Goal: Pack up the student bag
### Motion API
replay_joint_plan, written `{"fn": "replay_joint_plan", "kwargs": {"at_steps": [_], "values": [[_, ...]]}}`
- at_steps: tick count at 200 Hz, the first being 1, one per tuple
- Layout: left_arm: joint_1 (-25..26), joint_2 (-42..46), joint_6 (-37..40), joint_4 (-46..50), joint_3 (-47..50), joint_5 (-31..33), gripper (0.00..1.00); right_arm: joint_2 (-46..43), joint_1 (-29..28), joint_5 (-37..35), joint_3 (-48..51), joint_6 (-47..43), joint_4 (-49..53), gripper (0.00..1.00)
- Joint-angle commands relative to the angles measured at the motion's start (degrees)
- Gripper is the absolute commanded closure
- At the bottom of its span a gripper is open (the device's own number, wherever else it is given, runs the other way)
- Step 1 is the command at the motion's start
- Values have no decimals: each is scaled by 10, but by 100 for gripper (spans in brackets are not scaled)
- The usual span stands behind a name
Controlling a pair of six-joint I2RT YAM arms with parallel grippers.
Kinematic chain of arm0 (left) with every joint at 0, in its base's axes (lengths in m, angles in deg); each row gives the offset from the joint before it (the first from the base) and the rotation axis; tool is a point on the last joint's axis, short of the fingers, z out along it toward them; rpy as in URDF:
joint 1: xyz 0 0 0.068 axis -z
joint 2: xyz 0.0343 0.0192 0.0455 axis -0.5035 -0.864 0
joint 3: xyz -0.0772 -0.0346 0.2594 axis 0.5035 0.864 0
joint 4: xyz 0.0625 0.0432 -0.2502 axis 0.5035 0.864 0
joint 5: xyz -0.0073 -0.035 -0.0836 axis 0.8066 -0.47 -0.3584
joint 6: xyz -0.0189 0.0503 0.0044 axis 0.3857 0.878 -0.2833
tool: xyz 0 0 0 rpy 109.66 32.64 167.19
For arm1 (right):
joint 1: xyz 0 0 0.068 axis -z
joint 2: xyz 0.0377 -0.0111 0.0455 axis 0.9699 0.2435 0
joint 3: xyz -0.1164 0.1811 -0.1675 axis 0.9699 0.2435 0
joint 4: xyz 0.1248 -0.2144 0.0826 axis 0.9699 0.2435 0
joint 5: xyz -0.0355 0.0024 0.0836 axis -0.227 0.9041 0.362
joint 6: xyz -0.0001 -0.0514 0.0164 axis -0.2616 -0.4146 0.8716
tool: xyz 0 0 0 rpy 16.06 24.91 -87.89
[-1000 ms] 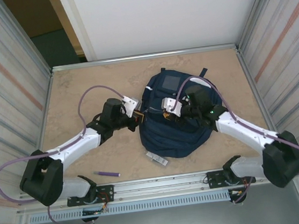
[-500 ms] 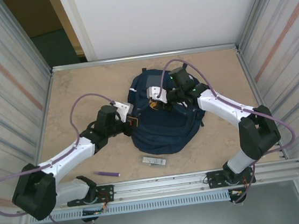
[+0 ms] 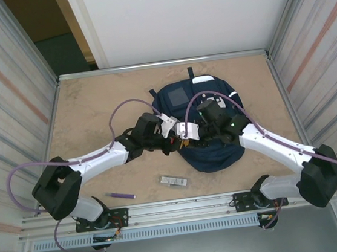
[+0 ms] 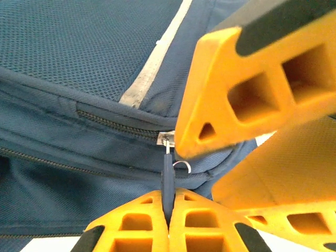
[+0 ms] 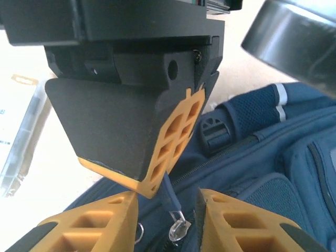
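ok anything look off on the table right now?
Nothing spilled or damaged. A purple pen and a small clear packet lie on the table, outside the student bag. Both claws crowd one spot: left claw shut on a zip pull, right claw open around the same pull.

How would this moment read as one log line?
left gripper: shut on zipper pull | right gripper: open, beside left | student bag: on table | pen: outside bag

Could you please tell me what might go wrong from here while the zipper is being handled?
The left gripper pinches only the thin zipper pull, so it may slip. The right gripper is open close beside it; the fingers could collide. Nothing else holds the student bag, so it may drag instead of unzipping.
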State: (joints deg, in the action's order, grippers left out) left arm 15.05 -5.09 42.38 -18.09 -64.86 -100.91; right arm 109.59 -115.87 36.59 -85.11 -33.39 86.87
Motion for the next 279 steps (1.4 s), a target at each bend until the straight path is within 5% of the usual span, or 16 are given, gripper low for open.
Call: {"fn": "replay_joint_plan", "kwargs": {"at_steps": [1, 54, 76, 105, 134, 159, 209, 264, 279], "values": [[6, 12, 9, -28, -18, -25, 100, -22, 3, -71, 4, 10, 6, 63], [5, 37, 44, 13, -11, 9, 100, -3, 19, -1, -23, -29, 103, 56], [5, 44, 56, 20, -10, 11, 100, 19, 20, -41, -27, -28, 114, 57], [-2, 49, 65, 23, -9, 24, 100, 27, 25, -97, -32, -27, 111, 91], [-33, 67, 89, 41, 8, 83, 100, -22, 38, -56, -11, -25, 66, 100], [-77, 63, 97, 65, 3, 142, 100, -50, 48, -11, 7, -25, 32, 100], [-138, -28, 82, 118, -71, 157, 100, -27, 45, 24, 9, -25, 16, 100], [-176, -2, 56, 110, -29, 187, 100, 37, 65, 52, -17, 30, -79, 100], [-209, 2, 7, 107, -15, 167, 84, 76, 71, 75, -26, 32, -95, 100]]}}
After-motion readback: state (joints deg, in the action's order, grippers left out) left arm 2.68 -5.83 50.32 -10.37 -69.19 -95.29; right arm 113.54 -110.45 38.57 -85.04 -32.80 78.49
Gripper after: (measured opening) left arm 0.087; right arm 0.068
